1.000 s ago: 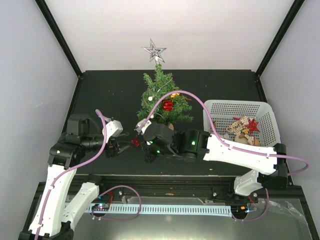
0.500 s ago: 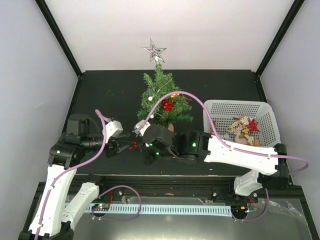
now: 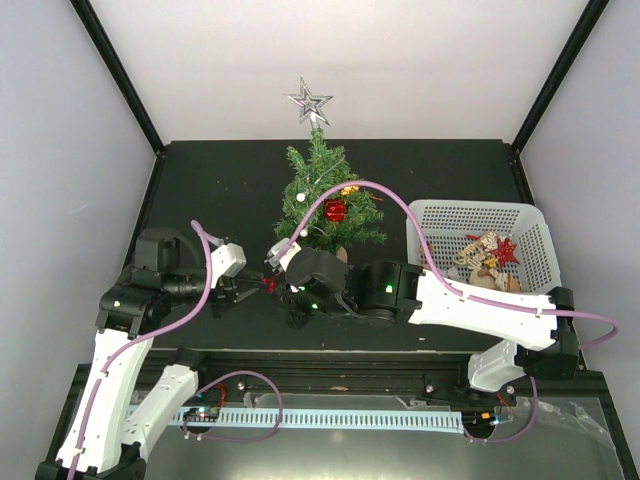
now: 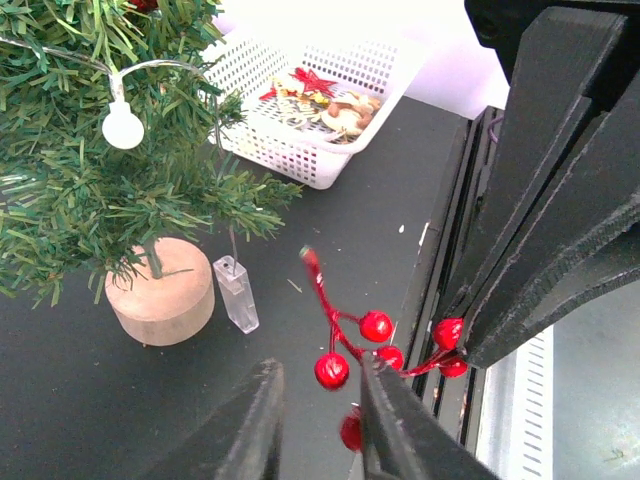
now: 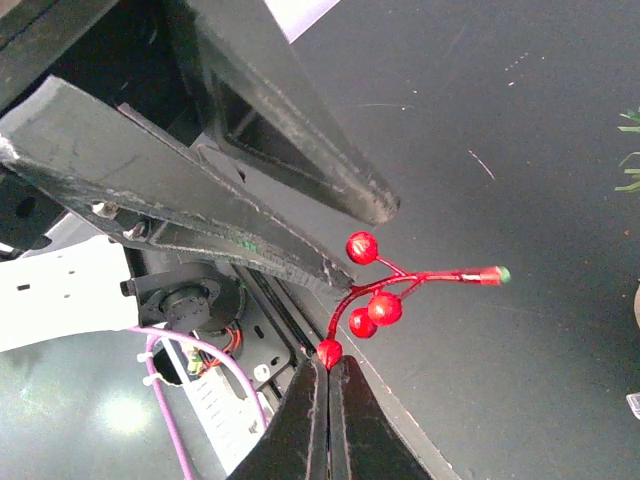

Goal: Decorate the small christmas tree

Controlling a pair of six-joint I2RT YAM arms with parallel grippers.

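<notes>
Berry sprig pinched in right gripper, clearest at wrist

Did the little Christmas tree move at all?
No. The small christmas tree sits where it was, same gap to the white basket.

small christmas tree green | berry sprig red | basket white lattice | star silver

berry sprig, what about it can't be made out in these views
- Top view: berry sprig is a red speck, too small to show its grip.
- Left wrist: lowest berry half hidden behind a finger of the left gripper.
- Right wrist: bit below the lowest berry pinched out of sight in the right gripper.
</notes>
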